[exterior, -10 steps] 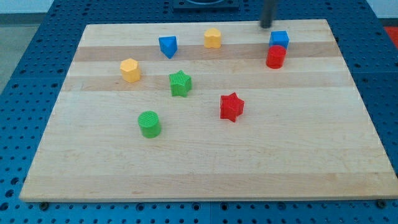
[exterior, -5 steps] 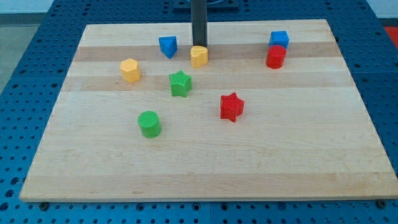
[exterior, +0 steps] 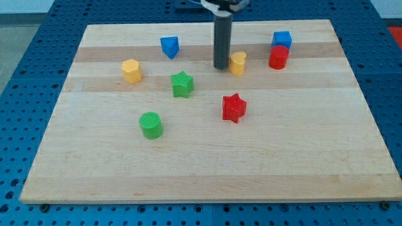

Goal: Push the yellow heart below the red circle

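Observation:
The yellow heart [exterior: 237,63] lies on the wooden board in the upper middle, left of the red circle [exterior: 278,57] and slightly lower. My tip [exterior: 221,66] stands just at the heart's left side, touching or nearly touching it. The dark rod rises straight up from there toward the view's top. The red circle sits directly below the blue cube [exterior: 282,39].
A blue triangle-like block [exterior: 169,46] lies at upper left, a yellow hexagon [exterior: 131,70] further left, a green star [exterior: 182,84] near the middle, a red star [exterior: 233,107] below the heart, and a green circle [exterior: 151,125] at lower left. The board's edge [exterior: 207,199] runs along the bottom.
The rod came from the upper right to the heart's upper left, then pushed it. The heart moved down, then right toward the red circle. Other blocks stayed put.

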Robot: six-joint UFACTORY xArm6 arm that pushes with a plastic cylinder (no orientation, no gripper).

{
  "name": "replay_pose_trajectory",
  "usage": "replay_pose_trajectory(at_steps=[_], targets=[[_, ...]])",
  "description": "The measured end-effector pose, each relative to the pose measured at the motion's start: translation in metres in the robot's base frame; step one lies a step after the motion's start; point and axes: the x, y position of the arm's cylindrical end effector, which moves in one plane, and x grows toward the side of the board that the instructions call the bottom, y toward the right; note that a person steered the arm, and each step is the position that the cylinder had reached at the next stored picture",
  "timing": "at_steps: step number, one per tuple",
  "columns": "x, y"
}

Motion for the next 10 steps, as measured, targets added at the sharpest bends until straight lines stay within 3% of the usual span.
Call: replay_pose_trajectory(at_steps=[2,7,9,10], targets=[[-0.017,0.036],[-0.017,0.043],[0.023,0.041],[-0.005,0.000]])
